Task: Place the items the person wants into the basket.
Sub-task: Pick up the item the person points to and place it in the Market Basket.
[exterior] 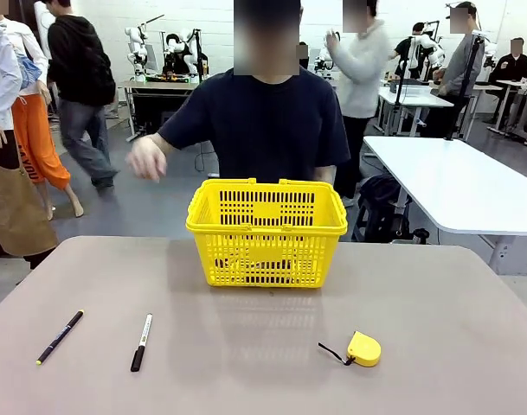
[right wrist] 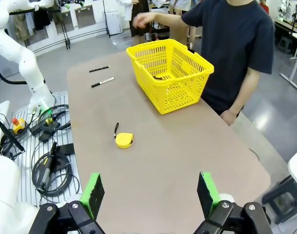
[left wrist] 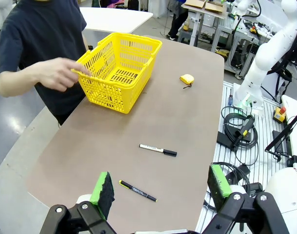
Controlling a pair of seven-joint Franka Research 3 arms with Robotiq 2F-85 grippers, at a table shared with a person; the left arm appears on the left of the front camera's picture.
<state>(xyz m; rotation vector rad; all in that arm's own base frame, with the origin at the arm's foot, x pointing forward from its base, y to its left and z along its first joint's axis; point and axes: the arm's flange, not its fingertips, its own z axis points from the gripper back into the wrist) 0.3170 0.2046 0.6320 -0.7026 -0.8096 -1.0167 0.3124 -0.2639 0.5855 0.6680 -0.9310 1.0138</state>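
The yellow basket (exterior: 267, 233) (left wrist: 119, 70) (right wrist: 170, 73) stands at the far middle of the table, in front of the person in a black T-shirt (exterior: 263, 121). Something dark (right wrist: 160, 77) lies on its floor, too hidden by the lattice to identify. A marker with a white barrel and black cap (exterior: 142, 342) (left wrist: 158, 150) (right wrist: 103, 82) lies near the front left. The person's hand (exterior: 148, 160) (left wrist: 58, 73) hovers to the left of the basket. My left gripper (left wrist: 160, 187) and right gripper (right wrist: 149, 192) are both open and empty, high above the table's near side.
A thin black pen (exterior: 60, 337) (left wrist: 137, 190) (right wrist: 99, 69) lies left of the marker. A yellow tape measure (exterior: 363, 348) (left wrist: 187, 78) (right wrist: 124, 140) sits at the front right. Other people walk behind, and a white table (exterior: 471, 186) stands at the back right.
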